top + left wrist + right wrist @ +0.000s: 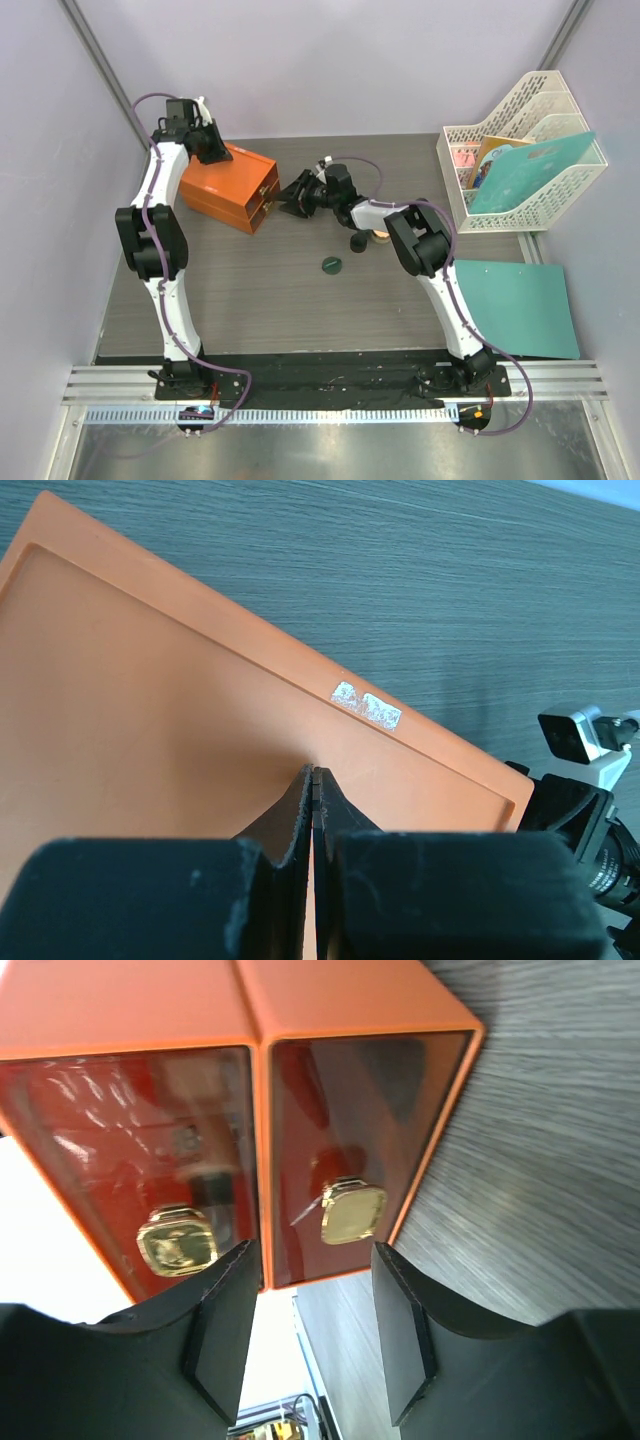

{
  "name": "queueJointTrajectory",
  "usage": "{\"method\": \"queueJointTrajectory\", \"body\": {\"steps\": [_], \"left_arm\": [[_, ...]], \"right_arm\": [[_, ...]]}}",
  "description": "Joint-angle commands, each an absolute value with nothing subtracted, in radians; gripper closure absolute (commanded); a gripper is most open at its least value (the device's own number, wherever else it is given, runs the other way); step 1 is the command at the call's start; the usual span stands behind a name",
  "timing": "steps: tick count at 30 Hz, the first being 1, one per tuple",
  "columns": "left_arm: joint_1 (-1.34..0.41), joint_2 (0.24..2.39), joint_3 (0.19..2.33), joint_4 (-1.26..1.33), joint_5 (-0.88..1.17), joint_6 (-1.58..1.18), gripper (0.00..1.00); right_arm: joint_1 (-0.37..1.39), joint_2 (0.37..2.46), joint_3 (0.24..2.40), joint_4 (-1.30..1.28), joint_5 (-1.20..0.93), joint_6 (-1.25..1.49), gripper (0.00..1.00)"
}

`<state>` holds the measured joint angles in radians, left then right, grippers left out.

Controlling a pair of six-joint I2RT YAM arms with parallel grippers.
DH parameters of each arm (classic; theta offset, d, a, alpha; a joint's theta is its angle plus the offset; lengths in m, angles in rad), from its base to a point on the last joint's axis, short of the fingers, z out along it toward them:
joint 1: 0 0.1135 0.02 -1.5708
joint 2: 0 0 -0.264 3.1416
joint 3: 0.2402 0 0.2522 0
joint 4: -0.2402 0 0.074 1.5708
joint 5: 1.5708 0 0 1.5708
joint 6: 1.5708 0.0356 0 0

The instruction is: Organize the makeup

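Observation:
The orange drawer box (228, 186) stands at the back left. My left gripper (212, 148) is shut and empty, with its tips (315, 775) resting on the box's flat top (150, 700). My right gripper (290, 197) is open and empty just in front of the drawer fronts. In the right wrist view it (310, 1300) faces the right-hand drawer, close to that drawer's gold knob (352, 1210); a second knob (178, 1242) is on the other drawer. Both drawers look shut. On the table lie a dark green disc (333, 265), a dark round jar (356, 242) and a tan-lidded jar (381, 237) partly behind the right arm.
A white file rack (525, 150) holding a teal folder stands at the back right. A teal sheet (520, 305) lies flat on the table's right side. The right arm's wrist shows at the edge of the left wrist view (580, 735).

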<state>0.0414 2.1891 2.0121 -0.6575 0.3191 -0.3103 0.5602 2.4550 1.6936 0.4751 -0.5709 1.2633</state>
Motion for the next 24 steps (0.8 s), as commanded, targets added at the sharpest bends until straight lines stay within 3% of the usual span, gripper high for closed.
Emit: {"method": "queueJointTrajectory", "body": {"steps": [1, 15, 24], "left_arm": [[0.046, 2.418, 1.832, -1.161, 0.164, -0.232, 1.00], [0.048, 2.416, 1.827, -1.158, 0.167, -0.232, 1.00], [0.048, 2.414, 1.825, -1.158, 0.166, -0.233, 1.00]], "right_arm": [[0.569, 2.467, 1.743, 0.457, -0.581, 1.259, 0.47], [0.592, 2.553, 1.874, 0.362, -0.598, 1.223, 0.46], [0.603, 2.551, 1.968, 0.112, -0.531, 1.068, 0.52]]}}
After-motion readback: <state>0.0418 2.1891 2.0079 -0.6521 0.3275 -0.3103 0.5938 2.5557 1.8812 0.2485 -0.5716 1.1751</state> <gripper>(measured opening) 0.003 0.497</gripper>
